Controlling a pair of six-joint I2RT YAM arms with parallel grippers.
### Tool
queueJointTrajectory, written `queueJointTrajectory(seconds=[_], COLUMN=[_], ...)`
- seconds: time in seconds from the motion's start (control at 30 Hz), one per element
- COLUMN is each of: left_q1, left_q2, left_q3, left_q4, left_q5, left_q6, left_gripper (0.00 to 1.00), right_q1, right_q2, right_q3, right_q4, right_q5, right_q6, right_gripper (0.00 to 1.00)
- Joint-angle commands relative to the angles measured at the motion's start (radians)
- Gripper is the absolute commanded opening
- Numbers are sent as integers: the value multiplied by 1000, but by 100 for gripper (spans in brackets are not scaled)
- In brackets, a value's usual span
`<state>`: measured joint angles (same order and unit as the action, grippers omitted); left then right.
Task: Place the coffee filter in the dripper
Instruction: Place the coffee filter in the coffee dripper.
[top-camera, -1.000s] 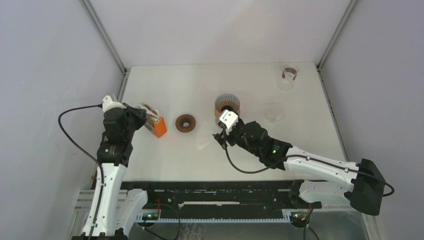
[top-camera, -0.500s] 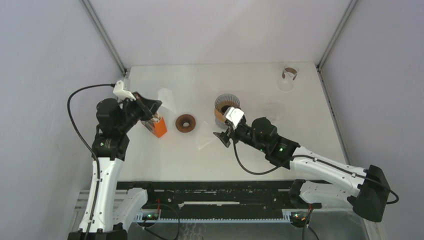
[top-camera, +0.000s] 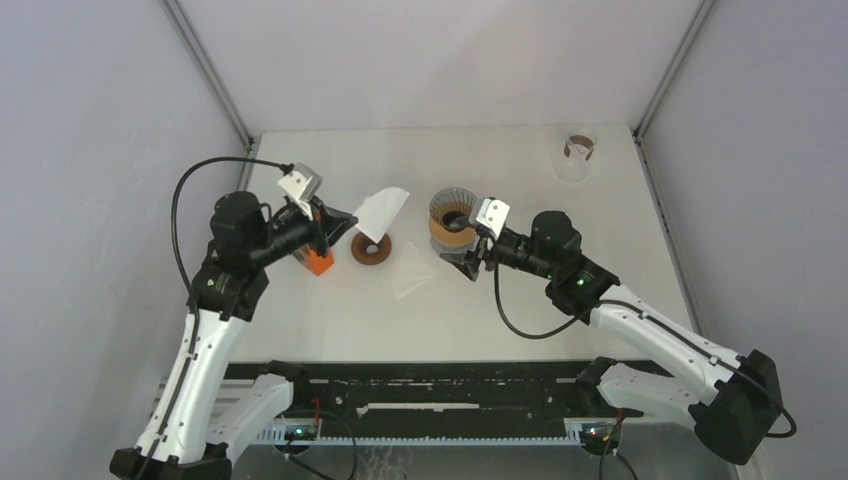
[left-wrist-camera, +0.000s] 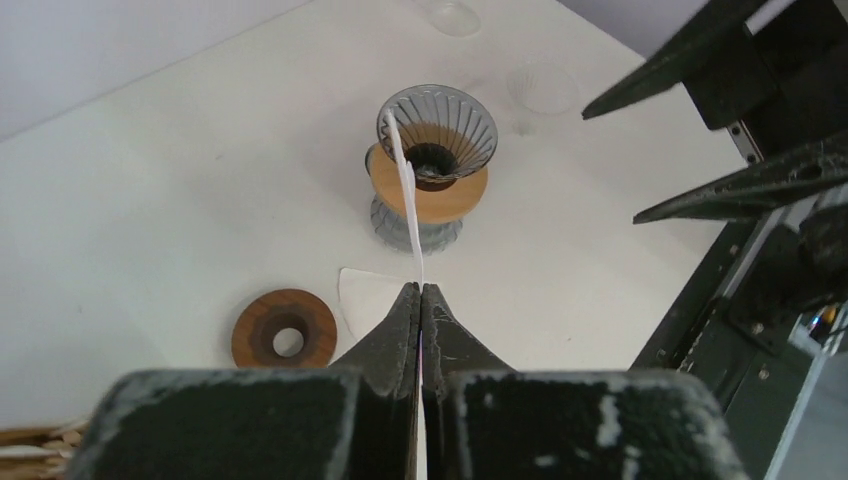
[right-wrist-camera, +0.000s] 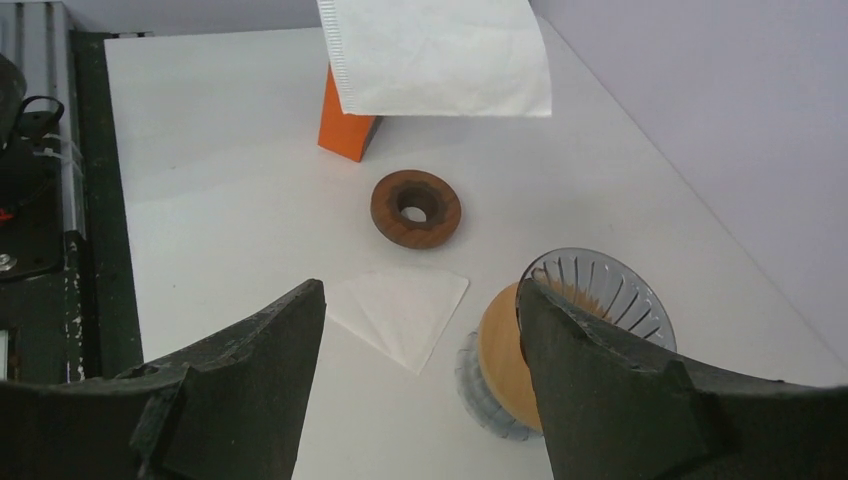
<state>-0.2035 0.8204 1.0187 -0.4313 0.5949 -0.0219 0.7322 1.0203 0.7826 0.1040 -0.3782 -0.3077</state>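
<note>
My left gripper is shut on a white coffee filter and holds it in the air above the wooden ring, left of the dripper. In the left wrist view the filter shows edge-on, rising from the closed jaws toward the dripper. The dripper is ribbed glass with a wooden collar and stands upright at mid table. My right gripper is open and high above the dripper's near side; its view shows the dripper beside the right finger and the held filter hanging ahead.
A second filter lies flat on the table between ring and dripper. A wooden ring sits left of it, beside an orange filter box. A glass cup stands at the back right, and a clear glass vessel right of the dripper.
The left arm has pulled a filter out of the orange box, lifted it and swung right toward the dripper. The right gripper has risen a little beside the dripper, still open.
</note>
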Motion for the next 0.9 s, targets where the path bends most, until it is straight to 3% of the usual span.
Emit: queueJointTrajectory(seconds=[0.0, 0.17, 0.47, 0.87], left_q1=[-61, -123, -190, -241], left_q2=[19, 52, 70, 95], left_q3=[103, 131, 143, 141], left_q4=[-55, -121, -148, -148], left_q5=[43, 22, -4, -5], left_q6=[210, 308, 331, 315], left_gripper=[0, 0, 0, 0], right_q1=[-19, -44, -38, 40], right_q2=[-15, 21, 86, 207], right_q3=[45, 116, 212, 290], right_q4=[52, 0, -19, -4], right_q5=[-189, -302, -380, -292], right_q6=[-93, -147, -197, -321], right_gripper=[79, 80, 78, 65])
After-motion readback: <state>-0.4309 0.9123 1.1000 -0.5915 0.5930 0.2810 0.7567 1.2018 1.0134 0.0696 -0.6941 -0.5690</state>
